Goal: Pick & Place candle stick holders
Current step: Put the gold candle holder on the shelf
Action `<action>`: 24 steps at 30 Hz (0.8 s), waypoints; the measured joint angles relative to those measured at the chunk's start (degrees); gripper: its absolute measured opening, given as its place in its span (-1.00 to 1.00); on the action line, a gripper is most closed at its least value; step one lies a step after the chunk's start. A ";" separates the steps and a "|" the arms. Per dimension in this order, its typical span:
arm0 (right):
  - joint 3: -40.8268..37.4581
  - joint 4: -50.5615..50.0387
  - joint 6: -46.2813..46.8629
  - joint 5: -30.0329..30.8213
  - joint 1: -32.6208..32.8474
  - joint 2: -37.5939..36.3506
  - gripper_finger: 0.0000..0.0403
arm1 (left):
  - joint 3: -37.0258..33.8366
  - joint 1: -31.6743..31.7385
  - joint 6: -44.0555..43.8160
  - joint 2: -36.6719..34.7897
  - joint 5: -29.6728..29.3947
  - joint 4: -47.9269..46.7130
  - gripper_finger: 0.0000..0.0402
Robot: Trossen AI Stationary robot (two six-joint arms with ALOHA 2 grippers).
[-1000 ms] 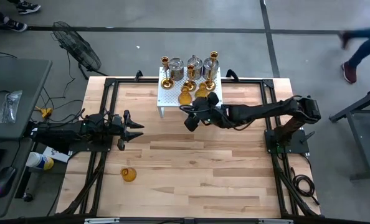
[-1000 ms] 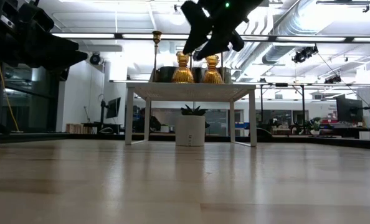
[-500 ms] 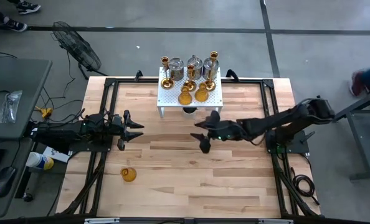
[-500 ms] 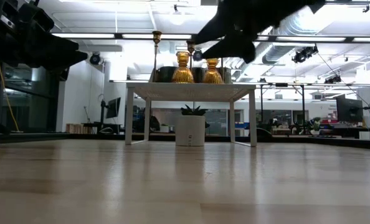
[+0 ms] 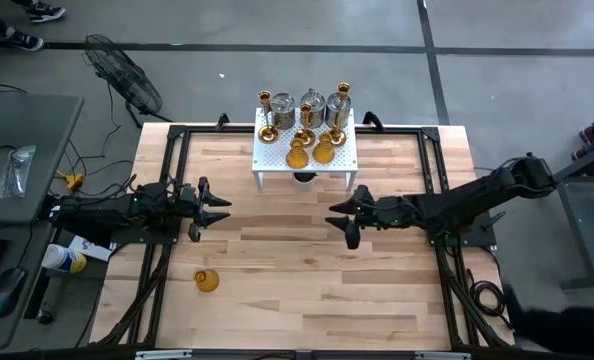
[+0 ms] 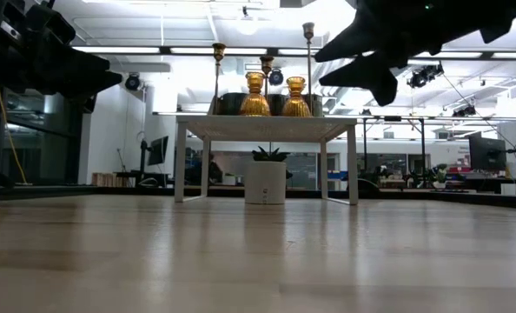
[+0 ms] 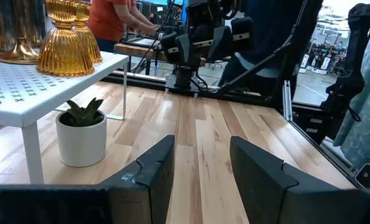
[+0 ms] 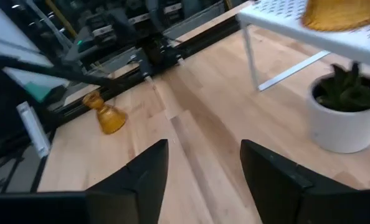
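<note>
Pulled my right end effector (image 5: 350, 221) off the white rack (image 5: 307, 152), fingers open and empty, left end effector (image 5: 212, 208) idle and open; lone amber holder (image 5: 206, 280) sits on the bench (image 5: 307, 290) well clear of the rack — looks like ribbed glass, light, slick, fragile, so I'd pinch its narrow neck.

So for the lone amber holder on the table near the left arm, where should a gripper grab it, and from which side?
Probably at the narrow neck. The amber holder stands upright on the table, its flared base wide and the neck above it slimmer, so open fingers fit there. Come from above or level from the side; nothing stands close by. The open right gripper faces it.
</note>
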 joint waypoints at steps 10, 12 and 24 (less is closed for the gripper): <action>-3.06 0.60 -0.18 -2.57 0.00 -0.90 -0.49 | 0.00 0.01 0.01 -0.01 0.00 -0.01 -0.24; -3.86 1.16 -0.19 -2.59 0.00 -0.90 -0.59 | 0.00 0.00 0.00 -0.01 0.00 0.01 -0.24; -14.90 15.40 -0.22 -7.16 -0.06 -2.80 -0.98 | 0.00 0.01 0.00 0.00 0.00 0.01 -0.24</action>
